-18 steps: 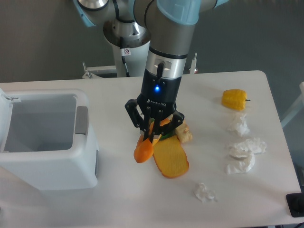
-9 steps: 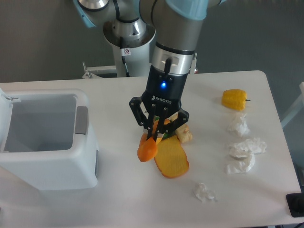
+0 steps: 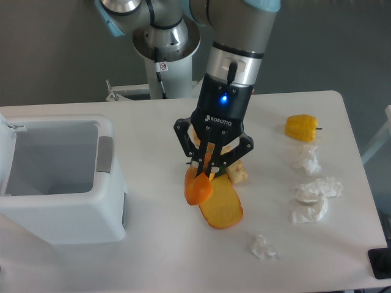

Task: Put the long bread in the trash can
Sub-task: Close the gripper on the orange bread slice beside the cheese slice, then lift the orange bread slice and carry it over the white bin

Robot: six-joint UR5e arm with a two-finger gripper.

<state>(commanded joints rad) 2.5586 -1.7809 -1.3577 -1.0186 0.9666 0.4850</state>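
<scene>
Near the middle of the white surface (image 3: pixel 153 244), the hand (image 3: pixel 204 173) grips the long bread (image 3: pixel 198 188) between its fingers, the bread hanging end-down just above the flat orange slice (image 3: pixel 221 206). To the left stands the trash can (image 3: pixel 58 180), well apart. Crumpled white papers (image 3: pixel 314 198) lie at right.
</scene>
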